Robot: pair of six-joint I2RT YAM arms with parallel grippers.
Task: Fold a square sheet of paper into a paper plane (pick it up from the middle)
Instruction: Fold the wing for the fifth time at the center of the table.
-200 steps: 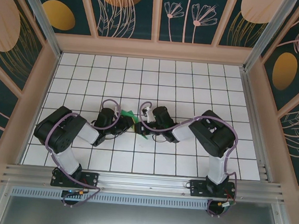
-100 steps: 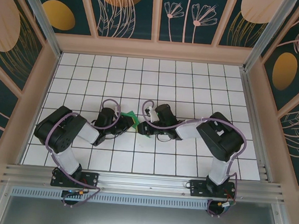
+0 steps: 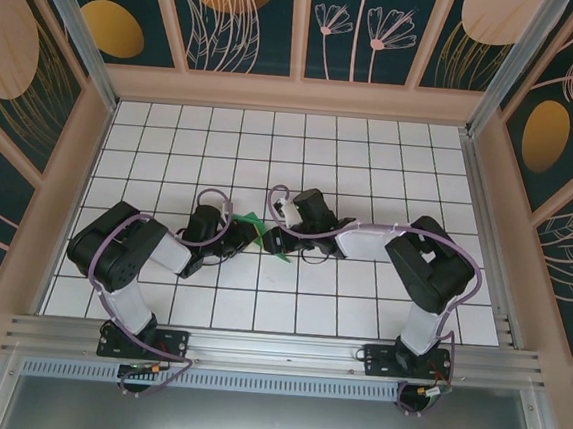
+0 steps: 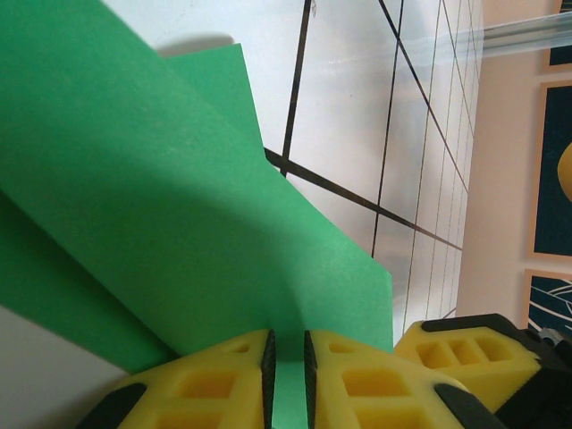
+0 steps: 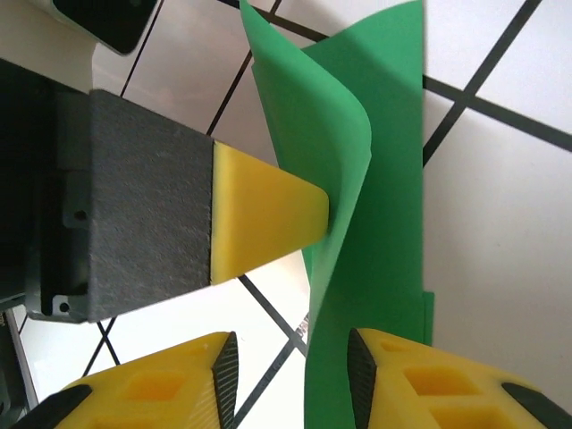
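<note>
The square sheet of paper (image 3: pixel 253 222) is a folded, creased bright-green shape held low over the tiles mid-table. In the left wrist view the paper (image 4: pixel 179 197) runs between the black pads of my left gripper (image 4: pixel 286 380), which is shut on a fold. My left gripper (image 3: pixel 255 234) meets my right gripper (image 3: pixel 272 241) at the paper. In the right wrist view the paper (image 5: pixel 375 134) stands upright between the jaws of my right gripper (image 5: pixel 292 375), which stand open, the paper close to the right pad. A left finger (image 5: pixel 264 219) presses the paper's side. I cannot tell whether the shape is the paper plane.
White gridded table (image 3: pixel 371 162) with wooden side walls (image 3: pixel 74 176) and a metal rail (image 3: pixel 275 349) at the near edge. A yellow finger of the right gripper (image 4: pixel 474 349) sits close beside the left fingers. Open tiles lie toward the back.
My right gripper's jaws have spread apart and let go of the paper. The right arm's elbow has swung to the right. The left gripper keeps its hold.
</note>
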